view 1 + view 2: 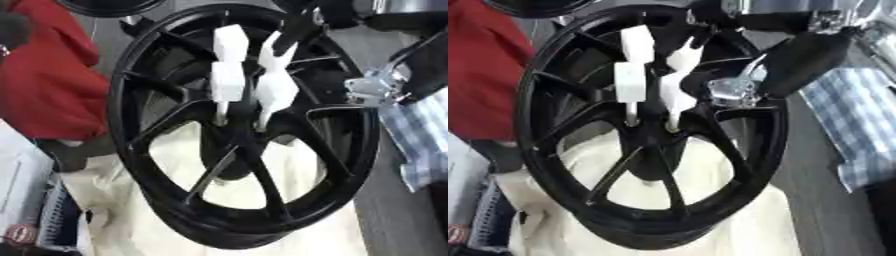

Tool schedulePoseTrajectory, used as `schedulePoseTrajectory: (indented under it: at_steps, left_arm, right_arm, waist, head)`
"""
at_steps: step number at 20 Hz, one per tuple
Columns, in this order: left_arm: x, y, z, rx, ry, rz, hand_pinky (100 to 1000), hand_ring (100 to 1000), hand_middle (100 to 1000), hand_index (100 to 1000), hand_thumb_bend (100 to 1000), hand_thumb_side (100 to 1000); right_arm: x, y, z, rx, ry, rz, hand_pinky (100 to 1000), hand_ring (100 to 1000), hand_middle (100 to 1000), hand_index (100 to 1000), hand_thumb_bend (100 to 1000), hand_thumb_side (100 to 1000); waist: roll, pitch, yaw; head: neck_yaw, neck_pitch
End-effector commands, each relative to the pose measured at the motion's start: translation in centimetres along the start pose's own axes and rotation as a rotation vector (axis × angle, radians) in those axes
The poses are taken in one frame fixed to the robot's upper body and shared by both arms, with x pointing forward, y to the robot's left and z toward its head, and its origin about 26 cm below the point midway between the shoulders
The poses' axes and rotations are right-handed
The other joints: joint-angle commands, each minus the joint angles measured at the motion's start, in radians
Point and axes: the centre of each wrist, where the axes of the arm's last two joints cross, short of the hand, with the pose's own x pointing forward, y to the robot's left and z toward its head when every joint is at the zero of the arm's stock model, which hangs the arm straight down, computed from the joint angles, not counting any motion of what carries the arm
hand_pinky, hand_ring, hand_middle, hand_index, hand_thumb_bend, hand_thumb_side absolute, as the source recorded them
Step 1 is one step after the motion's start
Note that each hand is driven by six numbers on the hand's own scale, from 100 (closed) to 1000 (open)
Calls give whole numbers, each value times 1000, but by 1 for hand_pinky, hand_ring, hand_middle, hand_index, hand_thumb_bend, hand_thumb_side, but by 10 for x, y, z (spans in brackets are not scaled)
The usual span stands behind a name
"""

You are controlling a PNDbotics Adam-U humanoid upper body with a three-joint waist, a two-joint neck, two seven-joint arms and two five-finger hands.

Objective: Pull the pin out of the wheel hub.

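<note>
Black wheel hub [245, 130] with white pins [229, 75], on cream cloth [262, 175]; blue-and-white checked cloth [855, 125]; red garment [48, 75].

Black spoked wheel hub [166, 150], four white pins [229, 75] at centre

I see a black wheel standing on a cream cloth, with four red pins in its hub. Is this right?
Not quite: the pins are white, not red, as the left eye view shows. The wheel is black, stands on a cream cloth, and four pins sit in its hub.
</note>
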Motion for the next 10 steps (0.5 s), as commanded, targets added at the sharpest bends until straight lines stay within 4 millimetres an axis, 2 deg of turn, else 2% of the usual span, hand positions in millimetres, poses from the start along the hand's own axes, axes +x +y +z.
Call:
schedulePoseTrajectory:
  at_steps: [1, 10]
  left_arm:
    - [6, 4, -3, 8, -24, -14, 823, 726, 627, 786, 100, 675]
    - [7, 3, -4, 5, -27, -11, 823, 727, 627, 784, 100, 677]
  right_arm:
    - [3, -3, 3, -4, 16, 9, 881, 910, 820, 891, 201, 590]
    - [-9, 0, 1, -4, 28, -32, 901, 954, 843, 898, 234, 572]
  waist:
    - [4, -13, 2]
    - [5, -4, 12]
  head:
    - [2, 6]
    - [-1, 6]
